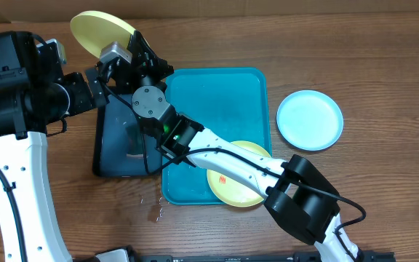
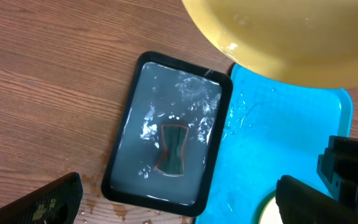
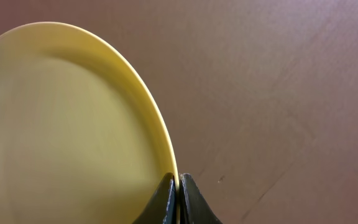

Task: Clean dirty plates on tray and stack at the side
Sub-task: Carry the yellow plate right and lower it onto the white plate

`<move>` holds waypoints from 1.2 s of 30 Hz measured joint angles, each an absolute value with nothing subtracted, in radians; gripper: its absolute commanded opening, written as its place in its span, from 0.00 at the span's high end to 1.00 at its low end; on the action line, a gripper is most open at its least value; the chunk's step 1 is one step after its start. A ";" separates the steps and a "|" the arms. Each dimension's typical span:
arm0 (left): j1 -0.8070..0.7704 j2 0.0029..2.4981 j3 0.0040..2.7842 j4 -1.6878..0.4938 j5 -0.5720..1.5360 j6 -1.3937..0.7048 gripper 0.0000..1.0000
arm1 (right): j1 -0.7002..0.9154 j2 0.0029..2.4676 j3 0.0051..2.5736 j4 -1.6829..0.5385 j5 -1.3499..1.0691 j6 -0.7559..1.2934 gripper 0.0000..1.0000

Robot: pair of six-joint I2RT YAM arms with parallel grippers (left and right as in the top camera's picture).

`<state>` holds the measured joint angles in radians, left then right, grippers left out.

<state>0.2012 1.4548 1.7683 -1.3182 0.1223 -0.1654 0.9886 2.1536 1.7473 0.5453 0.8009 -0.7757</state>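
Held plate (image 1: 102,33): yellow-green, lifted off the table (image 1: 384,65) and tilted, out past the far-left corner of the tray (image 1: 224,91) and beyond the far end of the navy tray (image 1: 111,149).
Right pincer (image 3: 178,186): clamped together on the held plate's rim, one finger on each side of the thin edge.
Left pincer (image 2: 179,186): fingers wide apart with nothing between them, hanging over the navy tray, which holds water.
Other plates: a yellow one (image 1: 231,191) lies flat at the tray's near end, partly under the right arm. The blue plate (image 1: 310,120) lies on the table to the right of the tray, apart from it.
Weight and stiffness: it looks like light, stiff plastic. A rim pinch carries it, though it can probably swing about that single point.
Slip: shiny drops show on its edge in the left wrist view, so it is likely wet and slick. The bite should sit well onto the rim.
Fragility: unlikely to break if dropped, but it may skid or roll.
Where to hold: at the rim, leaving the opposite edge free to land first.
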 measured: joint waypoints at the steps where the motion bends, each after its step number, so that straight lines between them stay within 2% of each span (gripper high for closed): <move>1: 0.201 1.455 1.768 -1.318 0.122 -0.165 0.00 | 0.989 2.154 1.747 0.545 0.801 -0.776 0.96; 13: 0.201 1.455 1.768 -1.320 0.118 -0.165 0.00 | 0.989 2.153 1.747 0.534 0.802 -0.777 0.96; 18: 0.201 1.457 1.768 -1.324 0.104 -0.165 0.00 | 0.989 2.131 1.753 0.385 0.793 -0.704 0.96; 21: 0.200 1.463 1.768 -1.322 0.107 -0.165 0.00 | 0.989 2.111 1.769 0.184 0.774 -0.561 0.96; 23: 0.198 1.463 1.768 -1.317 0.118 -0.165 0.00 | 0.982 2.107 1.773 -0.001 0.746 -0.401 0.96; 28: 0.189 1.462 1.768 -1.316 0.143 -0.165 0.00 | 0.939 2.114 1.761 -0.287 0.598 -0.044 0.96; 32: 0.189 1.462 1.768 -1.316 0.147 -0.165 0.00 | 0.865 2.117 1.761 -0.347 0.488 0.198 0.96; 36: 0.189 1.462 1.768 -1.316 0.149 -0.165 0.00 | 0.783 2.116 1.761 -0.369 0.419 0.337 0.96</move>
